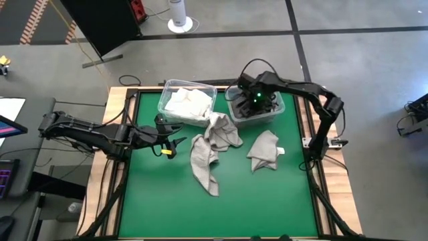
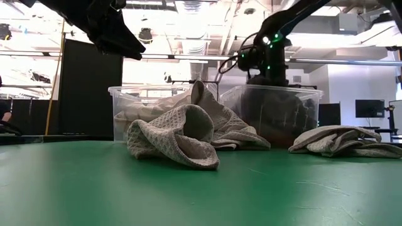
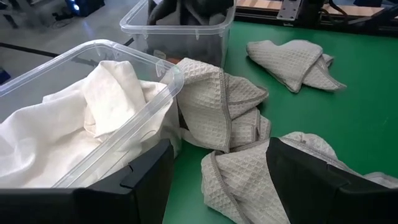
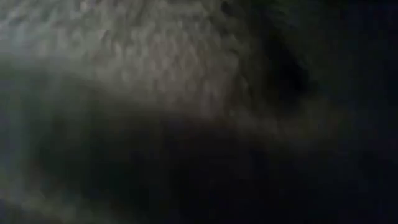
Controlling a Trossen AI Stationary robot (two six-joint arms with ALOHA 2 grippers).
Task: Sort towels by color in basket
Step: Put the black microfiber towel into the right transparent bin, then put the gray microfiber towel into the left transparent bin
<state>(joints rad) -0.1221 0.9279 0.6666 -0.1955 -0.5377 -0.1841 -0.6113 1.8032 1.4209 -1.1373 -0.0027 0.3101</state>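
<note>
White towels [image 1: 187, 104] fill the clear left bin [image 1: 164, 100]. Dark towels [image 1: 249, 112] lie in the clear right bin [image 1: 282, 110]. My right gripper [image 1: 257, 100] points down into that bin, right over the dark cloth [image 4: 155, 68]. Three light grey waffle towels lie crumpled on the green table: one [image 1: 224, 130] leans its upper edge against the bins, one [image 1: 204, 161] sits nearer the front, and one [image 1: 265, 150] lies to the right. My left gripper [image 3: 217, 183] hovers open beside the left bin, holding nothing.
The two bins stand side by side at the table's far edge. Green table [image 1: 267, 201] shows bare in front of the towels. The right arm's base [image 1: 314, 144] stands at the table's right edge, close to the right-hand grey towel.
</note>
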